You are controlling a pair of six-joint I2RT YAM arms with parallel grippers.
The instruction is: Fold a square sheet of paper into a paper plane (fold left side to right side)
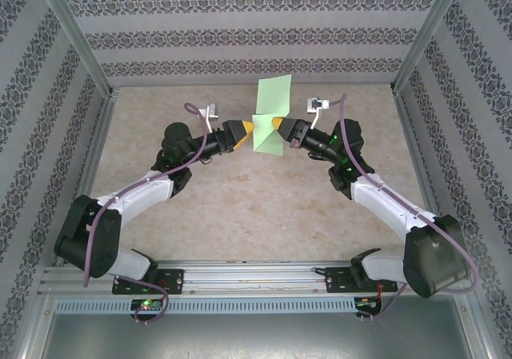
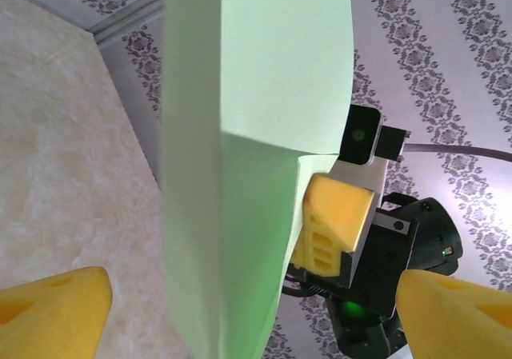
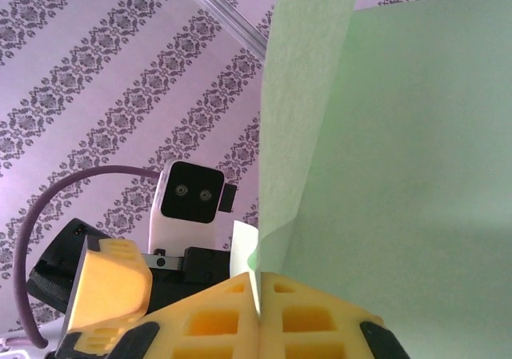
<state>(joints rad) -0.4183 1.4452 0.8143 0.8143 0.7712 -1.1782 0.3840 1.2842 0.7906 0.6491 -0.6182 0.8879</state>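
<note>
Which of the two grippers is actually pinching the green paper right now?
The right gripper: its yellow fingers are closed on the square sheet of paper, holding it up off the table. The left gripper is open, fingers spread wide and not touching the sheet.

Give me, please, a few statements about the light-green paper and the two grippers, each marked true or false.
The creased light-green sheet of paper stands upright between the two grippers. True.
The right gripper is open and clear of the paper. False: its yellow fingers are pinched shut on the paper's edge.
The left gripper has its jaws wide apart. True.
The paper is a flat, uncreased square. False: it is folded, its panels meeting at an angle.
</note>
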